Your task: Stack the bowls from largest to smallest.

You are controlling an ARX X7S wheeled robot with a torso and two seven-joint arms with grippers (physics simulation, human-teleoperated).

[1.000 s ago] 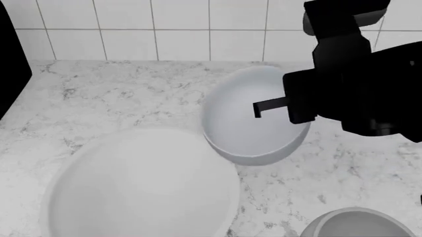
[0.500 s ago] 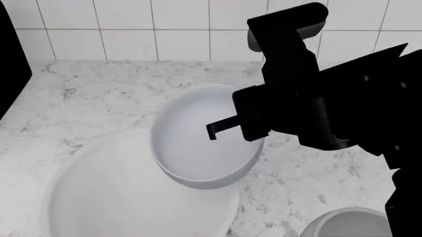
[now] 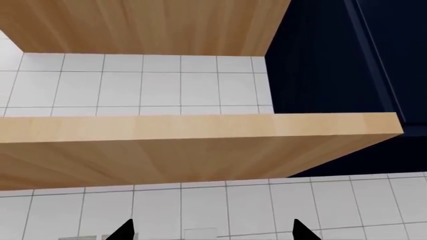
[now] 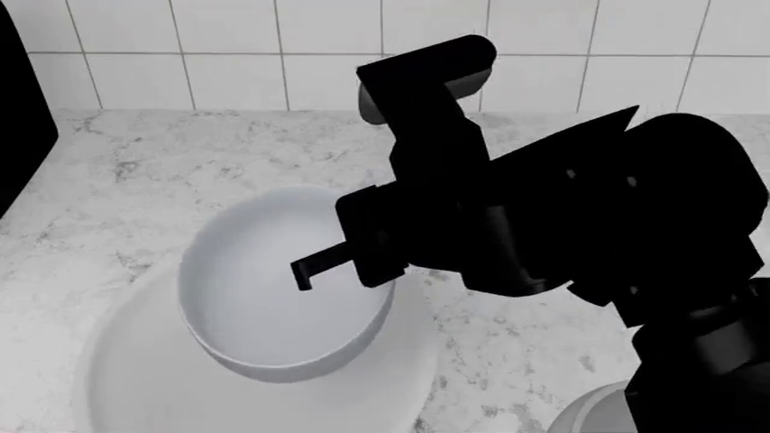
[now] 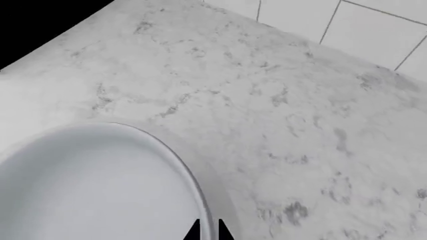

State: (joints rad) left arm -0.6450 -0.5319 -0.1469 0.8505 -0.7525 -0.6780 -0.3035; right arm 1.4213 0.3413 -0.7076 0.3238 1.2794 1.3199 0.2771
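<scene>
The medium pale grey-blue bowl point(image 4: 259, 307) hangs tilted over the very wide white bowl point(image 4: 121, 361) at the front left of the counter. My right gripper point(image 4: 316, 269) is shut on its rim, one finger inside the bowl. In the right wrist view the bowl point(image 5: 87, 185) has its rim pinched at the right gripper point(image 5: 208, 231). A sliver of the small grey-white bowl point(image 4: 587, 413) shows at the front right, mostly hidden behind my right arm. My left gripper point(image 3: 211, 232) is open, holds nothing and faces a tiled wall; it is out of the head view.
The marble counter point(image 4: 144, 171) runs back to a white tiled wall point(image 4: 216, 54). A black object point(image 4: 18, 99) stands at the left edge. Wooden shelves point(image 3: 167, 145), a white tiled wall and a dark blue cabinet show in the left wrist view.
My right arm has carried the medium bowl left and toward the front, from the back right of the counter to above the wide white bowl.
</scene>
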